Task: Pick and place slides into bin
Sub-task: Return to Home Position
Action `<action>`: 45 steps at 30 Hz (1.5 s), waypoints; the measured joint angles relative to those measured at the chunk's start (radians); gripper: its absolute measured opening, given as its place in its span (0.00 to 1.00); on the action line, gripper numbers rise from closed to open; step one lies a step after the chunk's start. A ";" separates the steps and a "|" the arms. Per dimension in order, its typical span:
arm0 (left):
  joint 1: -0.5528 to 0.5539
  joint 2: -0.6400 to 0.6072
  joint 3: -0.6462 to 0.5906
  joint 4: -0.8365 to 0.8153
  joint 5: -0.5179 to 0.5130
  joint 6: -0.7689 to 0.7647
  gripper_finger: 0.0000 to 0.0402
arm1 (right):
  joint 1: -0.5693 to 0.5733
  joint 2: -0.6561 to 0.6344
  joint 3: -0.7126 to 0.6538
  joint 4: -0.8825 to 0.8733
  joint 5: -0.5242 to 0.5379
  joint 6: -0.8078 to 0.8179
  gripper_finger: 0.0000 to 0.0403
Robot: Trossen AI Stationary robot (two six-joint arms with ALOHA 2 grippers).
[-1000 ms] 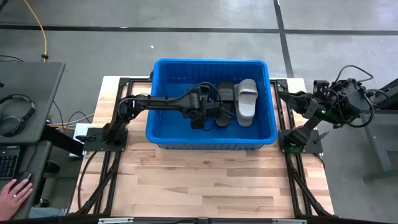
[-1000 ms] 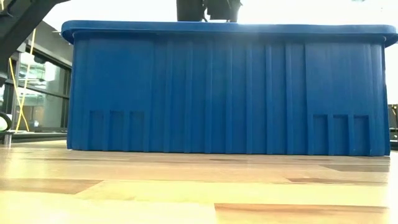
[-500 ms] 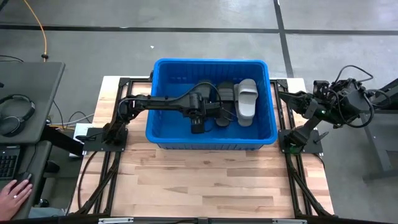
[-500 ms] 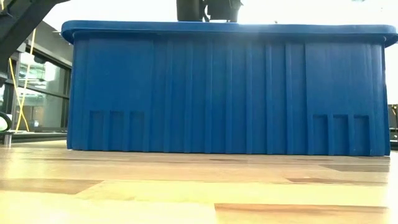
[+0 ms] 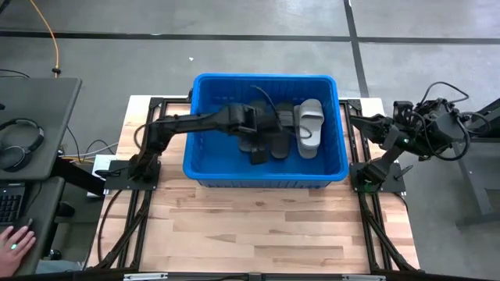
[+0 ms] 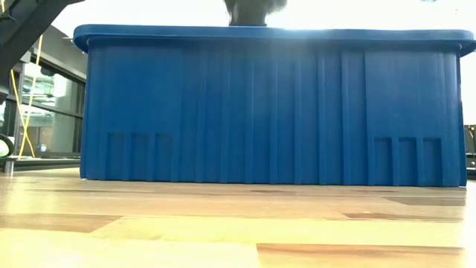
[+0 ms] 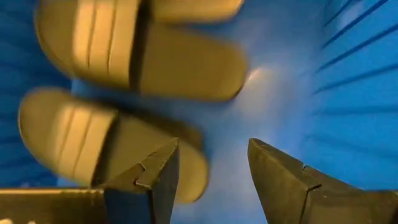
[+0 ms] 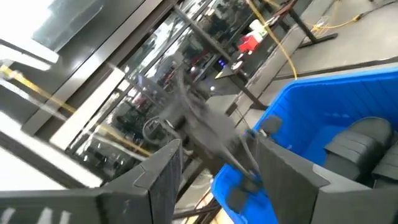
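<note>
The blue bin stands on the table's far middle; the low view shows its near wall. On its floor lie a light grey slide and black slides, one nearer the front. My left gripper is open and empty inside the bin, above two slides lying flat on the floor; its fingers touch neither. My right gripper waits open and empty beside the bin's right rim.
The bin's walls rise all around the left gripper. Bare wooden table lies in front of the bin. A person's hand rests at a desk beyond the table's left edge.
My left gripper has risen and shifted a little inside the bin. It has moved away from the black slide at the front of the bin floor, which is still partly hidden.
</note>
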 joint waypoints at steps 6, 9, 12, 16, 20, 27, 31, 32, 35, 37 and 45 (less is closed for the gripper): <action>0.000 -0.122 0.051 0.093 0.202 -0.050 0.40 | 0.000 -0.010 0.000 0.030 -0.146 -0.176 0.48; 0.000 -0.215 0.048 0.129 0.270 -0.098 0.33 | 0.000 -0.011 0.000 0.066 -0.242 -0.307 0.45; -0.002 -0.290 0.047 0.148 0.295 -0.122 0.25 | 0.000 -0.010 0.000 0.108 -0.266 -0.454 0.40; -0.016 -0.382 0.046 0.176 0.328 -0.155 0.11 | 0.000 -0.010 0.000 0.172 -0.276 -0.655 0.26; -0.046 -0.483 0.046 0.208 0.335 -0.163 0.02 | 0.000 -0.029 0.009 0.285 -0.377 -0.835 0.06; -0.125 -0.689 0.046 0.222 0.157 -0.155 0.01 | 0.000 -0.089 0.072 0.291 -0.432 -0.983 0.01; -0.193 -0.810 0.045 0.171 0.022 -0.154 0.01 | 0.000 -0.123 0.067 0.180 -0.407 -0.955 0.01; -0.216 -0.840 0.036 0.161 -0.009 -0.155 0.01 | 0.000 -0.130 0.061 0.151 -0.386 -0.931 0.01; -0.282 -0.936 -0.034 0.151 -0.080 -0.177 0.01 | 0.000 -0.148 0.013 0.092 -0.342 -0.859 0.00; -0.318 -1.007 -0.117 0.154 -0.111 -0.189 0.00 | 0.000 -0.171 -0.038 0.089 -0.328 -0.826 0.00; -0.374 -1.335 -0.742 0.553 -0.139 -0.211 0.00 | 0.000 -0.344 -0.344 0.218 -0.273 -0.658 0.00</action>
